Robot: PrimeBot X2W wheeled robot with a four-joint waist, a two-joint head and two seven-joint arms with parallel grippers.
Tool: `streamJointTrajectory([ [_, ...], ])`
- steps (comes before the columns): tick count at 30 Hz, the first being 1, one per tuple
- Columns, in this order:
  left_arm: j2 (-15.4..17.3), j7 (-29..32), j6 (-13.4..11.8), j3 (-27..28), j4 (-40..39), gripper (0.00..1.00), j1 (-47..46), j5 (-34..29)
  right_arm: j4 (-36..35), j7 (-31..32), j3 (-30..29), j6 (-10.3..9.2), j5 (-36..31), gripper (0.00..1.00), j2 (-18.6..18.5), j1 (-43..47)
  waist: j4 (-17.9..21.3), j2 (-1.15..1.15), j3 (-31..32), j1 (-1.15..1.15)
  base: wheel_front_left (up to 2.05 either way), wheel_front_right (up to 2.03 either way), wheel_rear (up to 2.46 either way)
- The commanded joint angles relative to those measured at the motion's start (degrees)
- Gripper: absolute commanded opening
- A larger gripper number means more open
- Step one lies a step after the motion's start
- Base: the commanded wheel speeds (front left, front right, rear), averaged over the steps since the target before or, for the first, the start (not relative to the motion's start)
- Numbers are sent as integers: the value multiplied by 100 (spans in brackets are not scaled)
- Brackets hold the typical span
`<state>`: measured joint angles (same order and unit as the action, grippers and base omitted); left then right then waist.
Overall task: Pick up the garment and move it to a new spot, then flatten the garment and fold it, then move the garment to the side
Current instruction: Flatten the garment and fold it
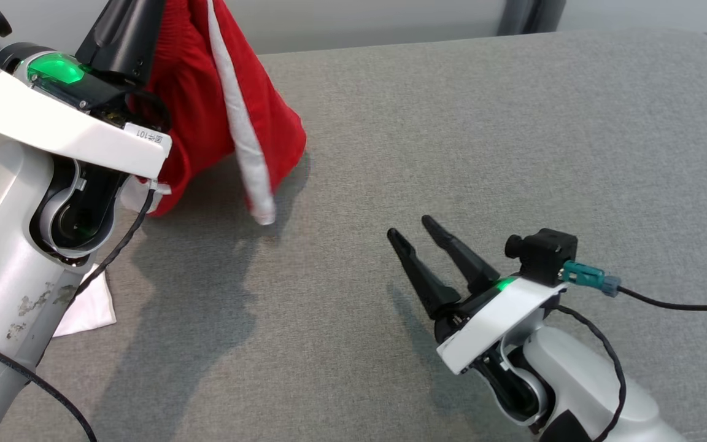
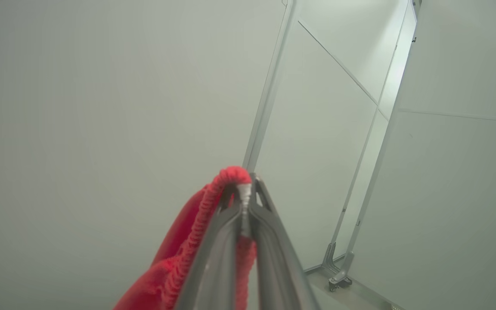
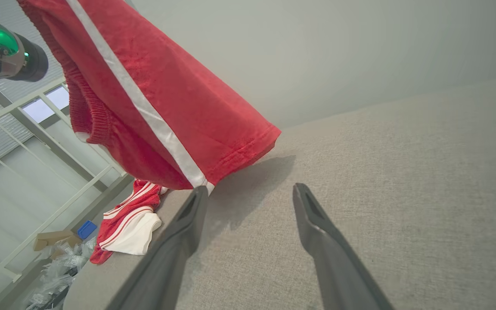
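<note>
hanging from the left gripper [image 2: 246, 193], the red garment [image 1: 206, 110] is lifted over the grey counter [image 1: 513, 153], and the carry looks only half made.
the left gripper is pinched tight on the ribbed waistband, so the shorts dangle in a bunched cone with a white side stripe [image 1: 240, 123] running down the front. i can't tell whether the lowest tip brushes the counter. the right gripper [image 1: 409, 226] sits low over the counter, well to the right of the hanging cloth, its two fingers spread wide with nothing between them. another red-and-white piece [image 3: 127, 224] lies crumpled at the counter's left edge. to my eye the pick-up is done and the move to a new spot is in hand. setting the garment down, spreading it flat, folding it and shifting it aside are all yet to come.
</note>
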<state>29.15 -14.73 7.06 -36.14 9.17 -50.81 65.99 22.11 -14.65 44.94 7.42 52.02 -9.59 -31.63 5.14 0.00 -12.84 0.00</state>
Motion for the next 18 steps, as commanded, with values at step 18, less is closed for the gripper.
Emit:
streamJointTrajectory([
  [18, -58, 392, -749, 139, -1168, 0, -282, 96, -38, -35, 1034, 7, -180, 100, 290, -375, -146, 0, -80, 0, 0, 0, 0],
])
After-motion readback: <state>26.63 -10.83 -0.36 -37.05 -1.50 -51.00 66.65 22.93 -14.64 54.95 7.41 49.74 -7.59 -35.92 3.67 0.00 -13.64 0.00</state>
